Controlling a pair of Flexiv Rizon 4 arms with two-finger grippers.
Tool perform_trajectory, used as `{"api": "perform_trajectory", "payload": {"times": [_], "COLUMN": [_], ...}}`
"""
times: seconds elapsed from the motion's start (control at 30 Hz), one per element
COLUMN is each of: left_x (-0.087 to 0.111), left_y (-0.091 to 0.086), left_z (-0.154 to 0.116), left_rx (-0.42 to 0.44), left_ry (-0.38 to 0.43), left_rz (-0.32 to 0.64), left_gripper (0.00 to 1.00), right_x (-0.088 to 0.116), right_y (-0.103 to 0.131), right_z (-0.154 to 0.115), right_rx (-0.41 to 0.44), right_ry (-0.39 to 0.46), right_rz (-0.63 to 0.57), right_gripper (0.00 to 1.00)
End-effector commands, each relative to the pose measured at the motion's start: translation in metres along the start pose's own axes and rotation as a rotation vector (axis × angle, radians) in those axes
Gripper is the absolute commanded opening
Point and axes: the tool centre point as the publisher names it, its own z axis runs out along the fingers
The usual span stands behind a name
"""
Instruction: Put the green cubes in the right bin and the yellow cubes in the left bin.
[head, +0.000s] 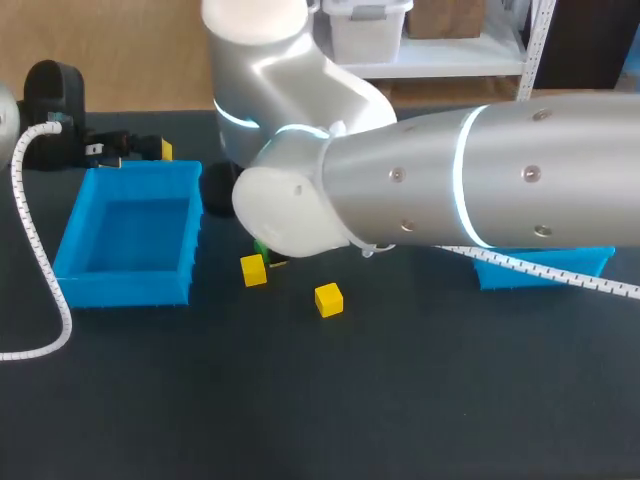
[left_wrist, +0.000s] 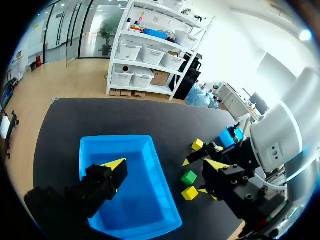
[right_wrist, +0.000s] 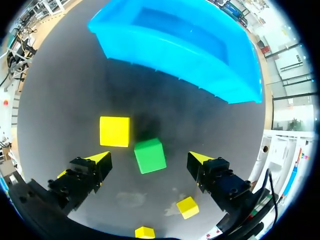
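The left bin (head: 75, 245) is blue, and there is nothing inside it. The green cube (right_wrist: 150, 155) sits on the dark table (head: 300, 400), near the left bin, on the side that faces the right bin (head: 595, 262). A yellow cube (right_wrist: 114, 131) sits just beside the green cube, about as near to the left bin. A second yellow cube (head: 328, 299) is a bit farther from the left bin. A third yellow cube (right_wrist: 145, 232) lies beyond the green cube, away from the left bin.

The right gripper (right_wrist: 150, 159) hangs over the green cube. Its two yellow tips are apart, one on each side of the cube, and they do not touch it.

The left gripper (left_wrist: 165, 165) is at the far side of the left bin. Its tips are wide apart and hold nothing.

The right bin is well apart from the left bin. The right arm (head: 480, 180) covers most of it, so what is in it cannot be seen.
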Motion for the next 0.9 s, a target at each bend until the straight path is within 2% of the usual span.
{"api": "perform_trajectory", "payload": {"times": [0.03, 0.2, 0.3, 0.33, 0.37, 0.43, 0.47, 0.5, 0.6, 0.67, 0.7, 0.9], "left_x": [0.001, 0.001, 0.001, 0.001, 0.001, 0.001, 0.001, 0.001, 0.001, 0.001, 0.001, 0.001], "left_y": [0.002, 0.002, 0.002, 0.002, 0.002, 0.002, 0.002, 0.002, 0.002, 0.002, 0.002, 0.002], "left_z": [0.000, 0.000, 0.000, 0.000, 0.000, 0.000, 0.000, 0.000, 0.000, 0.000, 0.000, 0.000], "left_rx": [0.008, 0.008, 0.008, 0.008, 0.008, 0.008, 0.008, 0.008, 0.008, 0.008, 0.008, 0.008], "left_ry": [-0.005, -0.005, -0.005, -0.005, -0.005, -0.005, -0.005, -0.005, -0.005, -0.005, -0.005, -0.005], "left_rz": [0.002, 0.002, 0.002, 0.002, 0.002, 0.002, 0.002, 0.002, 0.002, 0.002, 0.002, 0.002], "left_gripper": [1.00, 1.00, 1.00, 1.00, 1.00, 1.00, 1.00, 1.00, 1.00, 1.00, 1.00, 1.00], "right_x": [0.001, 0.004, 0.004, 0.005, 0.005, 0.007, 0.007, 0.008, 0.008, 0.008, 0.008, 0.011], "right_y": [-0.003, 0.000, 0.003, 0.004, 0.004, 0.005, 0.006, 0.007, 0.009, 0.009, 0.010, 0.009], "right_z": [0.003, 0.007, 0.010, 0.011, 0.011, 0.013, 0.014, 0.015, 0.015, 0.015, 0.015, 0.010], "right_rx": [-0.011, -0.011, -0.012, -0.011, -0.009, -0.005, -0.005, -0.005, -0.007, -0.006, -0.003, 0.010], "right_ry": [0.005, 0.006, 0.007, 0.008, 0.010, 0.012, 0.012, 0.012, 0.013, 0.013, 0.012, 0.014], "right_rz": [0.004, 0.015, 0.018, 0.019, 0.023, 0.029, 0.038, 0.040, 0.047, 0.054, 0.059, 0.077], "right_gripper": [1.00, 1.00, 0.91, 0.73, 0.68, 0.69, 0.67, 0.42, 0.28, 0.04, 0.00, 0.00]}}
